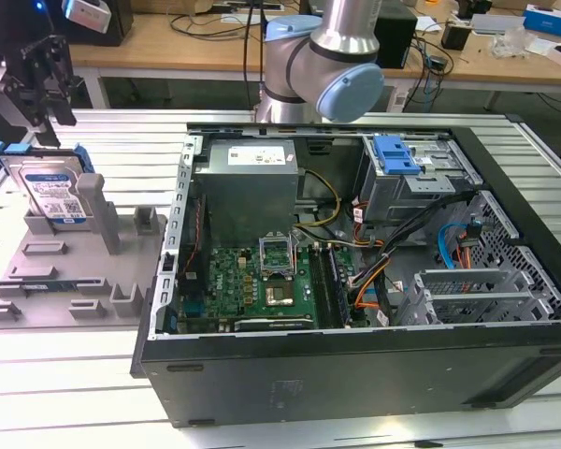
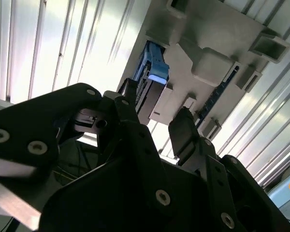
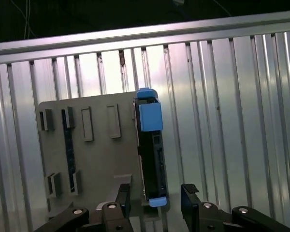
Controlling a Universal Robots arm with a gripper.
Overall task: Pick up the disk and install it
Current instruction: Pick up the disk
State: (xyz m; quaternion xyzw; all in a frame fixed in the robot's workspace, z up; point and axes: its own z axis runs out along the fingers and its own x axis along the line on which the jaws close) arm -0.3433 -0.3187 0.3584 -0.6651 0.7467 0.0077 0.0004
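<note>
First wrist view: matte black gripper gapes wide above the slim, blue-framed disk.

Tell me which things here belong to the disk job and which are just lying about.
For the job: disk standing in the grey holder; gripper, jaws open above it; open computer case.
Just lying about: blue box and cables on the wooden bench behind.
</note>
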